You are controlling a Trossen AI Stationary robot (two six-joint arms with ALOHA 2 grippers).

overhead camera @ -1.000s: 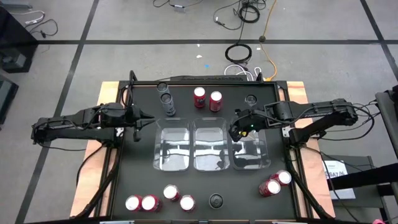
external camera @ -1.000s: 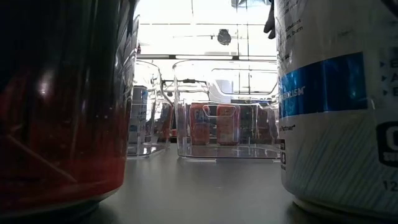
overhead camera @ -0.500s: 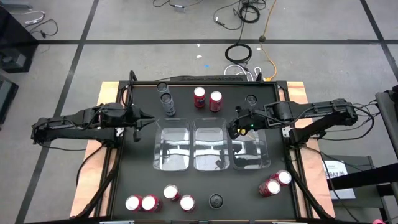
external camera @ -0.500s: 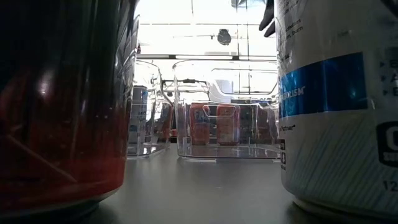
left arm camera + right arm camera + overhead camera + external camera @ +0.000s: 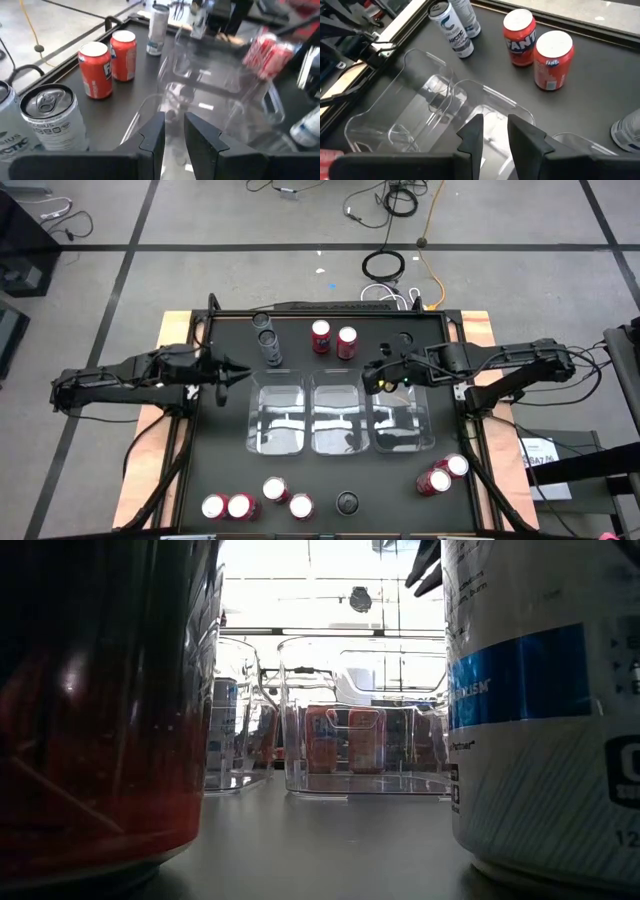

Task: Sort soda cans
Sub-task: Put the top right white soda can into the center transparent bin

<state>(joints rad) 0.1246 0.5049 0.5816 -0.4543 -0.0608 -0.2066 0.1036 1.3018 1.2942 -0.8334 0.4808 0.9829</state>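
Black tabletop — right tool (image 5: pixel 369 377), part open and empty, hangs near two red cans (image 5: pixel 334 338).

grey tiled floor (image 5: pixel 200 220), loose cables (image 5: pixel 395 200)

Two red cans (image 5: pixel 538 47) w/ white lettering, silver tops. Slim cans (image 5: pixel 451 27): white/grey w/ dark print, grey tops. Bins (image 5: pixel 338 415) clear, on black table (image 5: pixel 300 470). More red cans (image 5: pixel 255 500) at near edge, tops bright white. Low view: big can (image 5: pixel 545 700) white w/ blue band; other one (image 5: pixel 100 700) dark above, red below, prob. a red can up close.
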